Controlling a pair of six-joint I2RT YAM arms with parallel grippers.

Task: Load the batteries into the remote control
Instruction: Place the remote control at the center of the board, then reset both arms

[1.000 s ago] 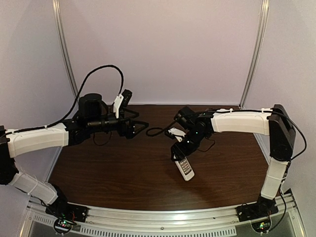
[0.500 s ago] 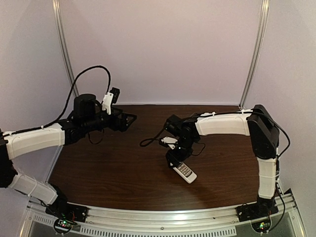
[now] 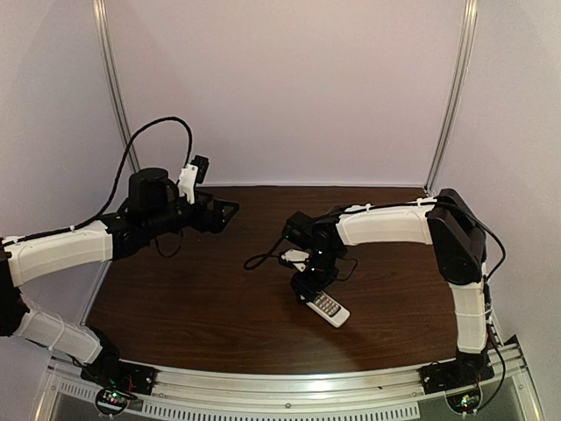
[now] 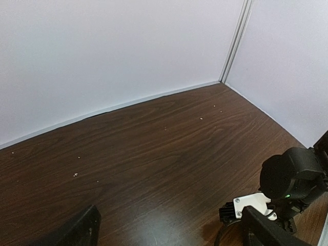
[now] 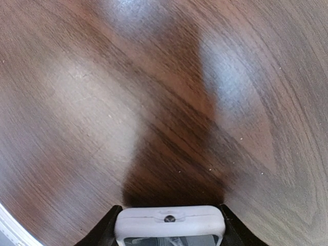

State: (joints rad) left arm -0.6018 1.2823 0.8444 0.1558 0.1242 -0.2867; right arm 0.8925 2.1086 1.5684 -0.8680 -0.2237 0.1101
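Right gripper (image 3: 307, 282) first: dark fingers (image 5: 104, 232) clamped either side of the remote control (image 3: 327, 306), hold taken at its upper end. Long axis of the remote running from 10 o'clock down to 4 o'clock in the overhead view, grey buttons facing up, free end aimed at 4 o'clock and low over the table (image 3: 193, 298); touching the wood or just clear of it, impossible to say. From the wrist camera, a white rounded end of it showing between the two fingers at the 6 o'clock edge, dark wood grain beyond. Outward from there, white forearm stretching off toward 3 o'clock. Over at 10 o'clock, left gripper (image 3: 224, 211) spread wide, fingers (image 4: 77, 231) parted and holding nothing, hovering near the back wall (image 3: 280, 88), well apart from the remote.
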